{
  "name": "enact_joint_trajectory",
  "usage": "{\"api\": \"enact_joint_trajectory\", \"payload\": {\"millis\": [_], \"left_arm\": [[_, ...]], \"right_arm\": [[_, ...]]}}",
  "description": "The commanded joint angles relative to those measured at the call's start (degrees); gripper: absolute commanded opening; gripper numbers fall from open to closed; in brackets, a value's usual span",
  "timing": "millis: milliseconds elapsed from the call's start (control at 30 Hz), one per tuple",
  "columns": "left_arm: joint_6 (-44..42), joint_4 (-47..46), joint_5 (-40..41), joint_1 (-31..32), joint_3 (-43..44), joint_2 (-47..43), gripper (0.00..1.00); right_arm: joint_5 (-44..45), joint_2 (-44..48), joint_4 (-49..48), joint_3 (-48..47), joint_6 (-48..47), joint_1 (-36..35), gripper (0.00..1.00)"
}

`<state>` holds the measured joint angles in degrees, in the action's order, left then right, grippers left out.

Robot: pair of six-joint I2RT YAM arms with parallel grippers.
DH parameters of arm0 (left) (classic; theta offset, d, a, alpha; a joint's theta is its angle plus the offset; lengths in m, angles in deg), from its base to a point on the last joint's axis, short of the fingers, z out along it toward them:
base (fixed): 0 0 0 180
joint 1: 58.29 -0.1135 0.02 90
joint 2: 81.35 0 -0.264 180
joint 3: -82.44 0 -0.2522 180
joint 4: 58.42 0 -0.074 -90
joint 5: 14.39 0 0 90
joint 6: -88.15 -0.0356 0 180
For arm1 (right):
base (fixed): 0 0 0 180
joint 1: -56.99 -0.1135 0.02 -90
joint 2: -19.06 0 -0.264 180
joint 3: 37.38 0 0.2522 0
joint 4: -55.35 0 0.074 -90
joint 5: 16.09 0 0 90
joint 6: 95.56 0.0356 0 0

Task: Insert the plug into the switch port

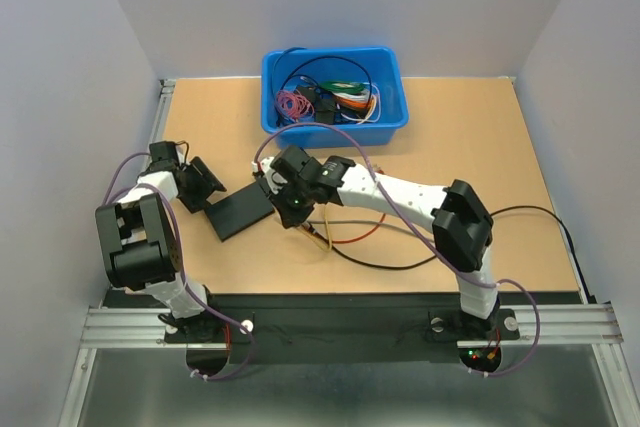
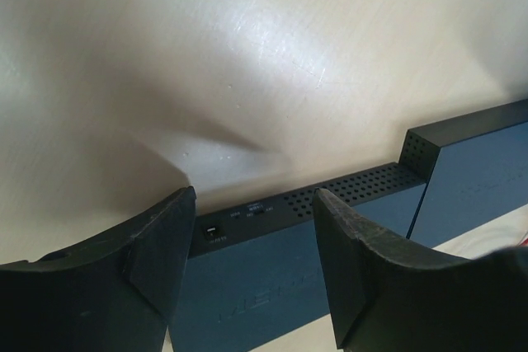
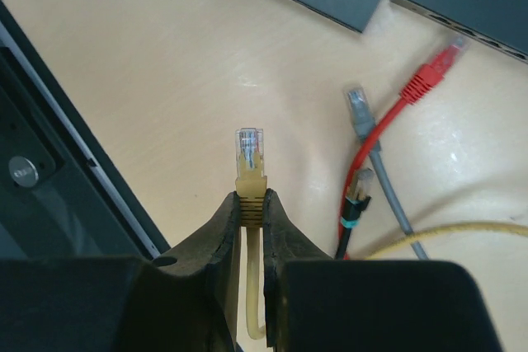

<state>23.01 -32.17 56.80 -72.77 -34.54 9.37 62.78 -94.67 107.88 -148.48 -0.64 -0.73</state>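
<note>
View from above of a wooden bench with a flat black switch lying left of centre. The left pincer sits at the switch's left end. Its wrist view shows the fingers spread wide on either side of the switch's vented edge; whether they touch it cannot be told. The right pincer is just beside the switch's right end, closed tightly on the cream boot of the plug. The plug's clear tip sticks out past the fingertips, apart from the switch. A red cable, a grey cable and a black cable lie loose near the switch. A blue bin of wires stands beyond the switch.
</note>
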Motion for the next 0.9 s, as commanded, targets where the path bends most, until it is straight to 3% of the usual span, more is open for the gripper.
{"api": "enact_joint_trajectory", "payload": {"millis": [0, 233, 533, 867], "left_arm": [[-1.7, -1.7, -1.1, -0.7, 2.2, 1.4, 0.69], [-2.2, -0.6, -2.5, -1.2, 3.9, 3.7, 0.66], [0.3, 1.8, -5.9, -1.1, -6.3, -5.9, 0.66], [4.4, 6.8, -11.9, -0.8, -6.7, -10.6, 0.66]], "right_arm": [[-5.3, -1.7, -5.4, 0.8, 0.5, -0.7, 0.01], [-7.0, -4.6, -7.3, 3.3, 0.8, -1.7, 0.00], [-4.5, -9.0, -11.9, 4.7, 3.0, -1.7, 0.00], [-1.2, -10.5, -13.2, 2.7, 2.5, -1.7, 0.00]]}}
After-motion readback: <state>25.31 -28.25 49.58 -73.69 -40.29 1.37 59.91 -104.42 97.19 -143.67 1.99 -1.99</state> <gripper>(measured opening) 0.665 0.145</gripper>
